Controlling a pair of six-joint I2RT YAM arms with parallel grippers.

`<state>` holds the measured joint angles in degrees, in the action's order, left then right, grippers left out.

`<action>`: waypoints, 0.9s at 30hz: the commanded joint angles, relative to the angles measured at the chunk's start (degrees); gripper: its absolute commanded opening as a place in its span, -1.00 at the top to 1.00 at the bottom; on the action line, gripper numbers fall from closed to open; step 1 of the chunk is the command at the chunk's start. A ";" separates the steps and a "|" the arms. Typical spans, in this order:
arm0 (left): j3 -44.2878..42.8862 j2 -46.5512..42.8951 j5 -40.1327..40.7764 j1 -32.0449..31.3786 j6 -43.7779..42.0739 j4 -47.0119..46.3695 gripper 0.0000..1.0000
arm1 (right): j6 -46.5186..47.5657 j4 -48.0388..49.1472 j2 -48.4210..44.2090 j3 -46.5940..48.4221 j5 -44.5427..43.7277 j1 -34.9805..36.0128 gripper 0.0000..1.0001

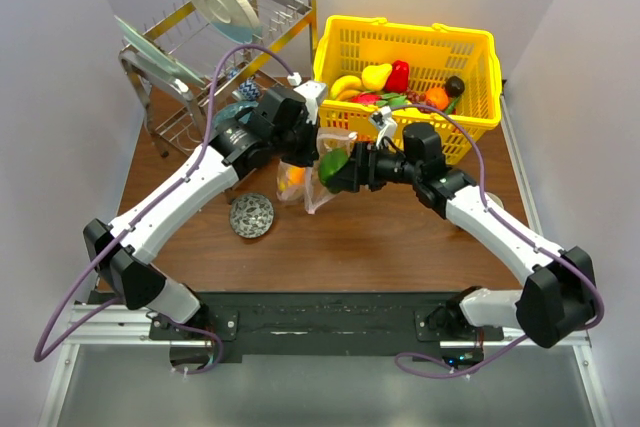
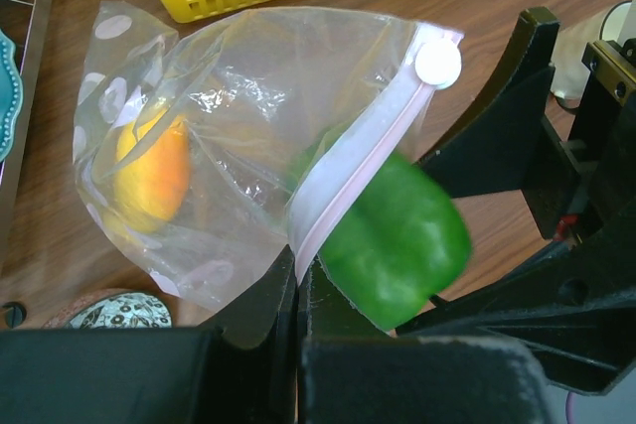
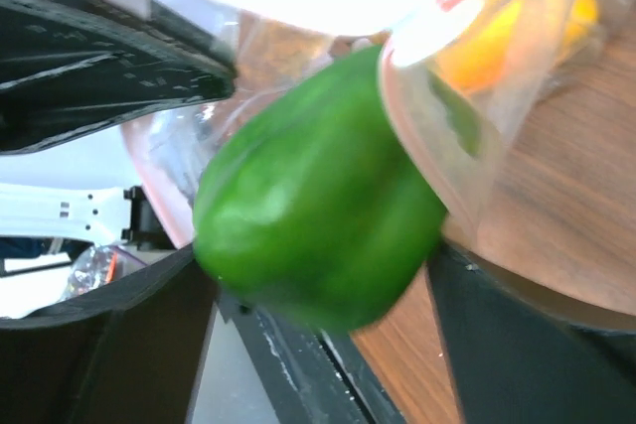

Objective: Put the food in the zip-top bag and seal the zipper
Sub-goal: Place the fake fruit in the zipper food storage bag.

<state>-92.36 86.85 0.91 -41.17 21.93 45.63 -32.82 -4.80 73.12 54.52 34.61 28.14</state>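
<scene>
The zip-top bag (image 2: 248, 96) hung from the left gripper above the table (image 1: 380, 237), mouth facing the right gripper (image 3: 313, 250). The left gripper (image 2: 298, 290) pinched the zipper (image 2: 348, 181) tight. The right's wide jaws flanked the green pepper (image 2: 397, 240), half inside the mouth; whether they gripped it was unclear. The yellow basket (image 1: 470, 57) stood just behind, with open table in front

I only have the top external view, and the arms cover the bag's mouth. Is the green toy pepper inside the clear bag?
Observer: Only partly. The left wrist view shows the glossy green toy pepper crossing the pink-white zipper strip of the clear plastic zip-top bag, most of it outside.
Operator: What holds the mouth?
Observer: The left jaws, shut on the rim at the strip's end.
Operator: Is the right arm gripping the pepper?
Observer: Cannot tell; the right wrist view shows it blurred between the spread right jaws.
</scene>
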 commanded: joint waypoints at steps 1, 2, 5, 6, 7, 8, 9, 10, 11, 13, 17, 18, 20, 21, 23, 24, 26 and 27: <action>-0.46 -1.60 0.59 -0.05 0.30 -1.86 1.00 | 0.74 -1.17 0.27 2.16 -2.88 0.34 -0.86; -0.63 -1.51 0.59 -0.05 0.30 -1.86 1.00 | 0.83 -1.70 -0.17 2.86 -2.88 0.51 -0.96; -0.63 -1.33 0.67 -0.05 0.21 -1.86 1.00 | 1.44 -4.33 -1.66 4.10 -3.67 0.51 -0.97; -0.63 -1.42 0.76 -0.05 0.21 -1.86 1.00 | 1.79 -5.21 -2.10 4.54 -4.11 0.51 -0.97; -0.54 -1.33 0.68 -0.05 0.21 -1.86 1.00 | 2.23 -6.88 -2.54 5.06 -4.55 0.51 -0.97; -0.63 -1.33 0.76 -0.05 0.21 -1.94 1.00 | 2.58 -7.67 -2.98 5.33 -5.60 0.51 -0.95; -0.63 -1.24 0.76 0.03 0.21 -1.94 1.00 | 2.84 -8.47 -3.59 5.68 -5.95 0.51 -0.93; -0.72 -1.16 0.76 -0.05 0.21 -1.94 1.00 | 3.11 -9.69 -3.86 6.12 -6.39 0.51 -0.91; -0.72 -1.07 0.68 0.03 0.21 -1.94 1.00 | 3.29 -10.40 -4.13 6.38 -7.44 0.51 -0.89; -0.98 -0.98 0.94 0.03 0.13 -1.86 1.00 | 3.81 -12.24 -4.92 6.74 -8.85 0.42 -0.82; -1.25 -0.89 1.20 0.12 0.04 -1.51 1.00 | 5.13 -14.01 -6.59 6.48 -10.96 0.51 -0.62; -1.25 -0.89 1.12 0.12 0.04 -1.51 1.00 | 5.39 -14.36 -6.94 6.30 -12.10 0.51 -0.58; -1.25 -0.80 0.85 0.30 0.13 -1.59 1.00 | 5.83 -14.89 -6.85 5.69 -13.33 0.42 -0.47; -1.33 -0.89 0.76 0.30 0.13 -1.59 1.00 | 5.92 -15.06 -6.50 5.60 -13.86 0.51 -0.44; -1.33 -0.89 0.50 0.30 0.21 -1.77 1.00 | 5.84 -15.33 -5.19 5.42 -14.39 0.51 -0.41; -1.33 -0.89 0.41 0.21 0.21 -1.77 1.00 | 5.75 -15.24 -4.83 5.25 -14.57 0.51 -0.40; -1.25 -0.89 0.32 0.30 0.21 -1.77 1.00 | 5.22 -14.54 -3.87 5.24 -13.96 0.42 -0.38; -1.33 -0.80 0.32 0.30 0.21 -1.77 1.00 | 4.96 -14.10 -3.69 5.24 -13.78 0.42 -0.38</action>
<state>-92.36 86.85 1.69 -41.15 21.93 45.60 -28.23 -19.57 68.27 59.11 22.17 28.49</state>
